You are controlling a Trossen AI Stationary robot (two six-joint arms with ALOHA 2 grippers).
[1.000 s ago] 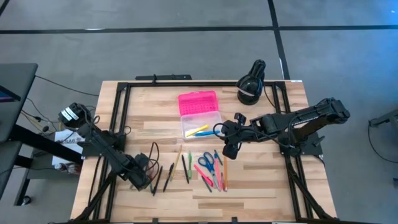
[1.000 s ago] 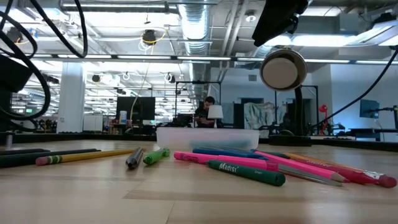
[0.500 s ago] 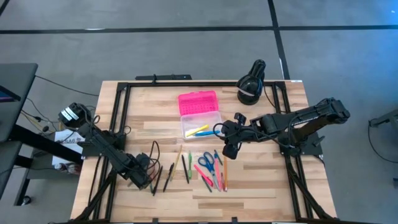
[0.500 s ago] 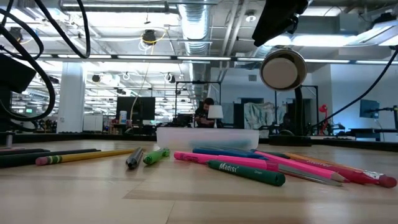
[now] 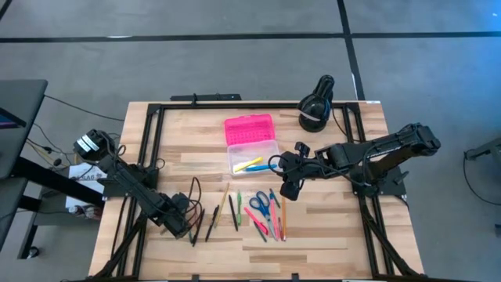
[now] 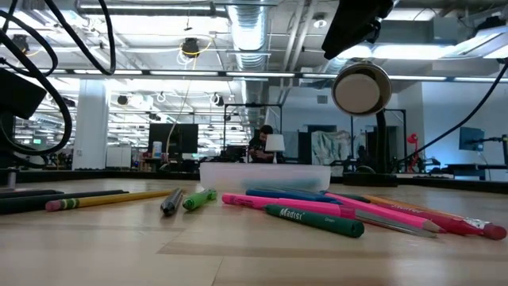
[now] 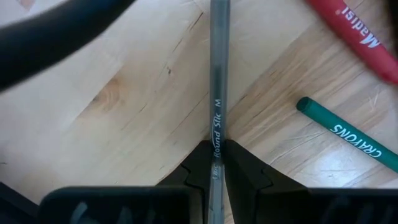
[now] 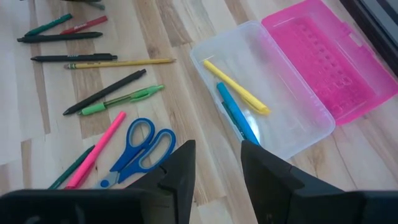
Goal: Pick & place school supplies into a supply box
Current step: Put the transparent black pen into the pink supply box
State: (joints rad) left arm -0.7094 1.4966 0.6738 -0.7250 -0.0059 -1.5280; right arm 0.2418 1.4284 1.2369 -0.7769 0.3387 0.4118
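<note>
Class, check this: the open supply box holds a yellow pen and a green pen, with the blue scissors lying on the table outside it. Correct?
Not quite. The right wrist view shows the supply box holding a yellow pen and a blue pen, not a green one. The blue scissors do lie outside on the table.

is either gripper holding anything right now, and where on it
The left gripper is shut on a dark pen, pinching its barrel by the printed lettering. The right gripper is open, holding nothing.

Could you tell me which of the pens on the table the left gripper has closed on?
The left gripper is shut on the dark translucent pen marked Round Stic; the red and green crayons lie untouched beside it.
</note>
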